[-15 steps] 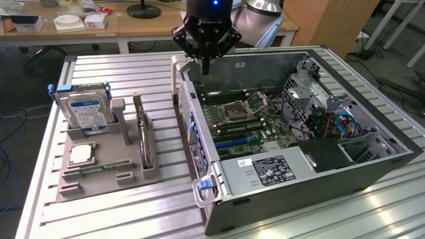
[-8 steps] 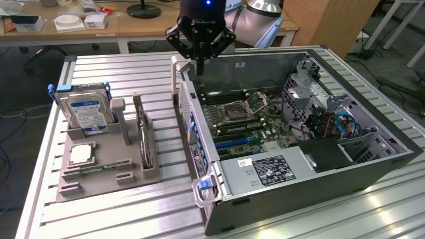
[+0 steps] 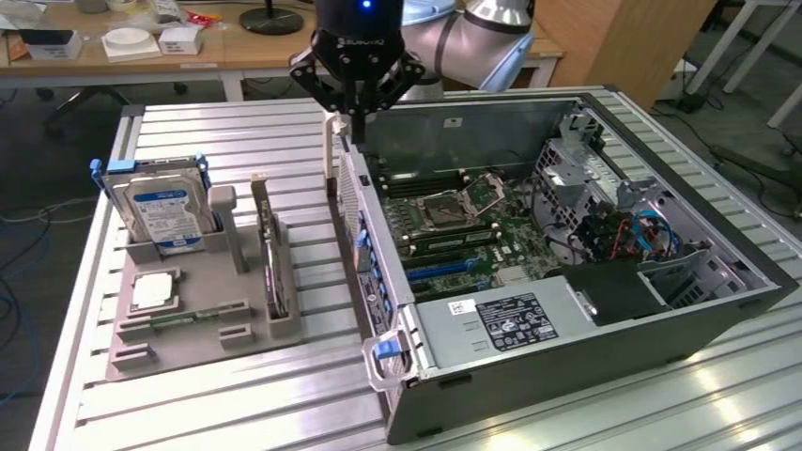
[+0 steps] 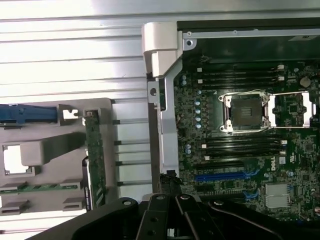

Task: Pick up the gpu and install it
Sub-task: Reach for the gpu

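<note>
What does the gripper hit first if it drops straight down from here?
Probably the top edge of the computer case wall, next to the motherboard; the shut gripper hangs over it. Depth is unclear, so it could just slip inside. The gpu stands apart in its grey holder.

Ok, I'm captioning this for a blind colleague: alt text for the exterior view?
The shut tool hangs above a wall of the open computer case; the gpu stands on edge in the grey rack on the exterior view's left.
</note>
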Motion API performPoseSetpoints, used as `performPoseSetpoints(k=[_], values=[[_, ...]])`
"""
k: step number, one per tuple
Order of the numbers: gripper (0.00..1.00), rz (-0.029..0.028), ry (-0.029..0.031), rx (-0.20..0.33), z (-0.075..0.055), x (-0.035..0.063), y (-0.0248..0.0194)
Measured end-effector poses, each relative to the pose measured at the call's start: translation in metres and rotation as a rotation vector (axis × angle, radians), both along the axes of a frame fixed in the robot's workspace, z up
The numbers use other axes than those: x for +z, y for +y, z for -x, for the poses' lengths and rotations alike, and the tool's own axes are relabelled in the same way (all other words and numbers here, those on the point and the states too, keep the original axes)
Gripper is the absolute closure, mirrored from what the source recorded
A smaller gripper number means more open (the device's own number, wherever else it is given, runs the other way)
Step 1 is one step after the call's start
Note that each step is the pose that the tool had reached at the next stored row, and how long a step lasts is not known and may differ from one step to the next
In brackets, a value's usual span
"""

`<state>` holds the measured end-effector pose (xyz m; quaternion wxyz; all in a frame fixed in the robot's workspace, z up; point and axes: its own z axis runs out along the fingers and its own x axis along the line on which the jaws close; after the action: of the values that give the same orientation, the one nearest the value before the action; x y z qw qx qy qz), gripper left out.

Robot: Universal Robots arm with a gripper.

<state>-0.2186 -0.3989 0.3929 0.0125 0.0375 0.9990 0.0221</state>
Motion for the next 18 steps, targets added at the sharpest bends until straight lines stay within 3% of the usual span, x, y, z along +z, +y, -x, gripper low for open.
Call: performPoseSetpoints(k=[18], values=[[0.9, 0.0001, 0.0, 0.0, 0.067, -0.0004, 0.0]])
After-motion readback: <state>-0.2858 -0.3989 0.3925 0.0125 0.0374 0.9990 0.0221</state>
